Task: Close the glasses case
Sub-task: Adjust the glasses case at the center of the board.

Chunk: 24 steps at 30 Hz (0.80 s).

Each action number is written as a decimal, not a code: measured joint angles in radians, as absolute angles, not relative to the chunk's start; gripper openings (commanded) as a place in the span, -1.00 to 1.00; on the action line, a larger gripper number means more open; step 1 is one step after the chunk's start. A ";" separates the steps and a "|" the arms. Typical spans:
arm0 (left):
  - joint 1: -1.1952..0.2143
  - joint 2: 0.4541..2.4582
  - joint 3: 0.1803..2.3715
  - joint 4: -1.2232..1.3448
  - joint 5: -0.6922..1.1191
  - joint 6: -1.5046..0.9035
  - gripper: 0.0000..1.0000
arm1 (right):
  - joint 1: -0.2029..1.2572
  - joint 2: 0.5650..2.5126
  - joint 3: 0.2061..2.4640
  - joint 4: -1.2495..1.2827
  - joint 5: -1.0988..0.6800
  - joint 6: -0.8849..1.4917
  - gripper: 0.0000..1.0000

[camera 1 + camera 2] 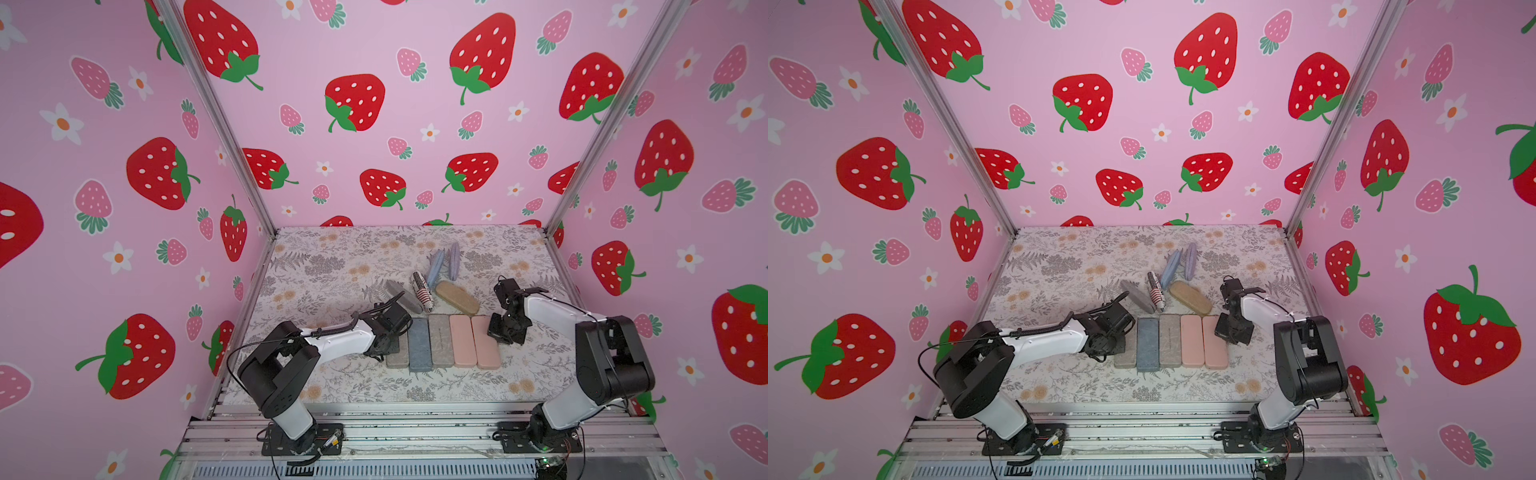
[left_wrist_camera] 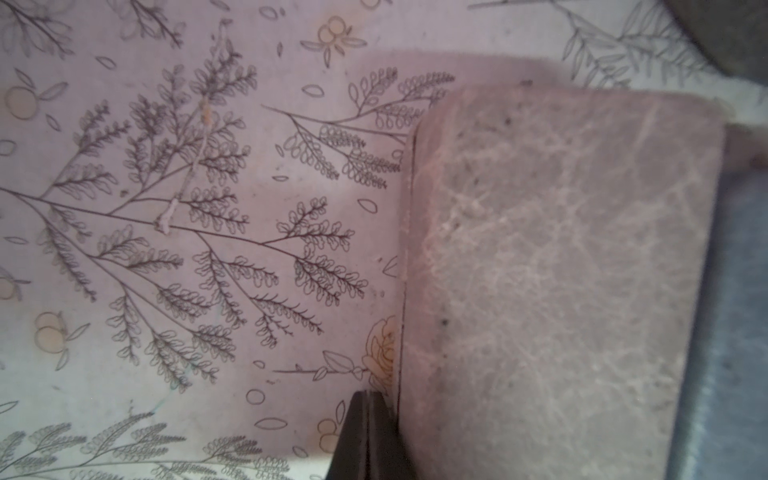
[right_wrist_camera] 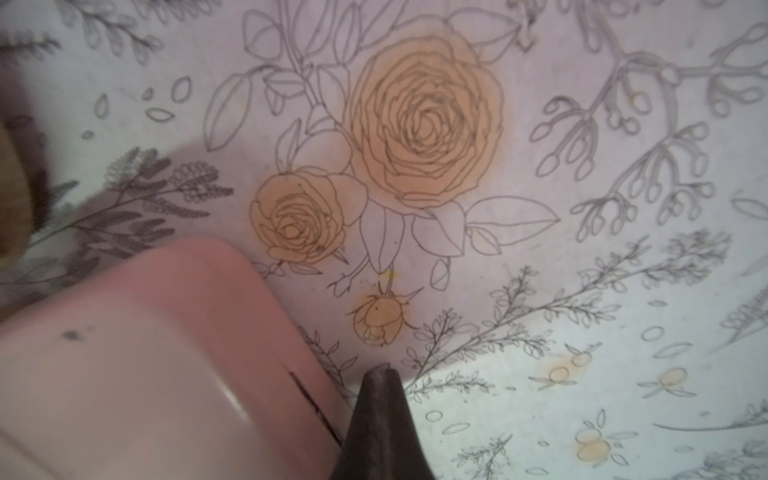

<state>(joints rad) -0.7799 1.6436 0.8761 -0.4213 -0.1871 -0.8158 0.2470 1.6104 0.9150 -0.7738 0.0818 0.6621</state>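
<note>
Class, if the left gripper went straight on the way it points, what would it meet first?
Probably the floral tablecloth, just beside the grey case; depth is unclear.

Both top views are brightly and evenly lit, tinted by the strawberry-printed pink walls (image 1: 374, 50); the print is stretched toward the frame's side edges. In the right wrist view, a soft shadow is cast on the floral-printed tablecloth (image 3: 582, 291), and the pale pink smooth glasses case (image 3: 145, 353) is blurred.
</note>
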 measured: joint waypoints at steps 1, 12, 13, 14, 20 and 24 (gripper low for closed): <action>-0.781 1.644 0.876 -0.421 -0.189 -0.817 -1.00 | 0.249 1.610 0.915 -0.773 0.083 0.664 -1.00; -0.783 1.574 0.876 -0.488 -0.196 -0.816 -0.69 | 0.258 1.500 0.979 -0.870 0.224 0.677 -0.54; -0.776 1.553 0.876 -0.497 -0.200 -0.817 -0.57 | 0.260 1.475 1.000 -0.878 0.237 0.671 -0.45; -0.766 1.530 0.876 -0.505 -0.205 -0.814 -0.47 | 0.260 1.450 1.021 -0.880 0.245 0.663 -0.32; -0.701 1.439 0.876 -0.543 -0.228 -0.789 0.33 | 0.262 1.362 1.098 -0.841 0.233 0.558 0.23; -0.652 1.438 0.905 -0.556 -0.208 -0.741 0.76 | 0.268 1.381 1.129 -0.792 0.163 0.478 0.32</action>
